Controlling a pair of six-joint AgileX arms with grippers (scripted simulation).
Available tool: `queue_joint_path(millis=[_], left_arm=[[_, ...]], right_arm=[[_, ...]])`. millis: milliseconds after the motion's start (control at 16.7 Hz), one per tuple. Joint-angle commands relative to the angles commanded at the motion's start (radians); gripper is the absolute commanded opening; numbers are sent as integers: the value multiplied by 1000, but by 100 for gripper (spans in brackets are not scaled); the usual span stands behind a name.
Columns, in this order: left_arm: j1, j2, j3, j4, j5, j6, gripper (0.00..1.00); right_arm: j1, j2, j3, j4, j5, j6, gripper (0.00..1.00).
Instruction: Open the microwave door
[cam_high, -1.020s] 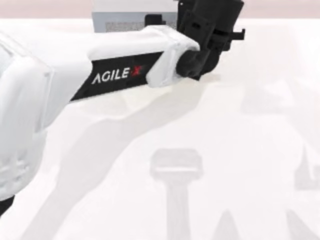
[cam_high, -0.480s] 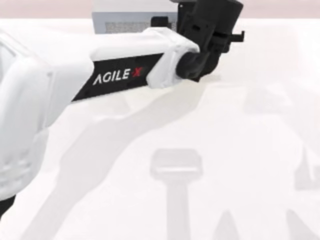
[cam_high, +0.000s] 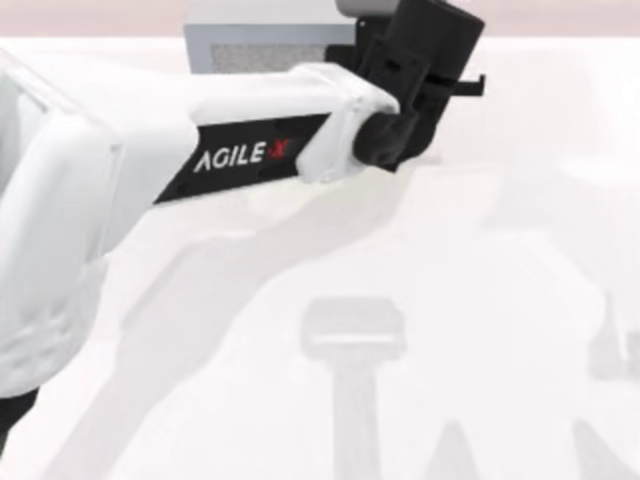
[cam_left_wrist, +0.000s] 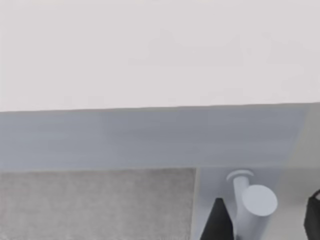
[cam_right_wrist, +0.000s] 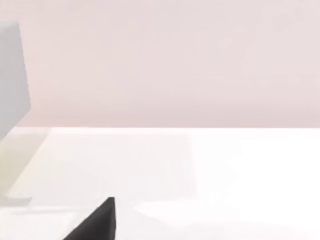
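White arm shell (cam_high: 90, 200), black panel lettered AGILEX, black wrist (cam_high: 415, 75).

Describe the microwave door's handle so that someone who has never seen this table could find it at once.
Start at the light-grey microwave at the table's far edge, where the left gripper is reaching. On its front, beside the speckled mesh window, stands the handle: a pale round bar jutting out, the only raised part there.
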Motion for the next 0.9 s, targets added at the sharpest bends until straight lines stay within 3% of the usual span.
queue_joint_path(millis=[300, 360, 540, 900], left_arm=[[0, 0, 0, 0, 0, 0, 0], [-55, -19, -51, -11, -1, 2, 0], [-54, -1, -17, -45, 7, -6, 0], [-35, 130, 301, -388, 85, -81, 0]], right_arm=[[0, 0, 0, 0, 0, 0, 100], [0, 0, 0, 0, 0, 0, 100], [0, 0, 0, 0, 0, 0, 100], [0, 0, 0, 0, 0, 0, 100]])
